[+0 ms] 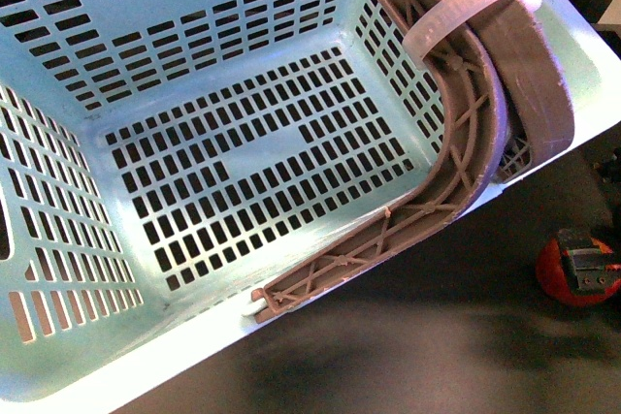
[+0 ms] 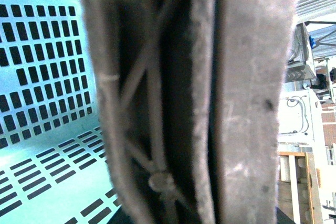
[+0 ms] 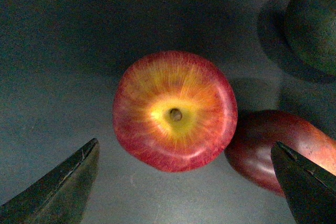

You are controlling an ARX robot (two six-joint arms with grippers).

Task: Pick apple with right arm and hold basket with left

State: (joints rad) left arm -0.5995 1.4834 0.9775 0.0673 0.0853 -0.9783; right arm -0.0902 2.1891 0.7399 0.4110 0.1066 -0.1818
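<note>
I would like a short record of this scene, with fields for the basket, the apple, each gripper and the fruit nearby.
basket: pale teal basket, visible part holds nothing; brown-grey handles bound by a white zip tie
apple: red apple, stem up, on the dark surface, outside the basket
right gripper: right gripper open, above the apple, not closed on it
left gripper: not in view; its camera shows the handles up close
neighbours: darker red fruit right beside the apple; dark green fruit apart
</note>
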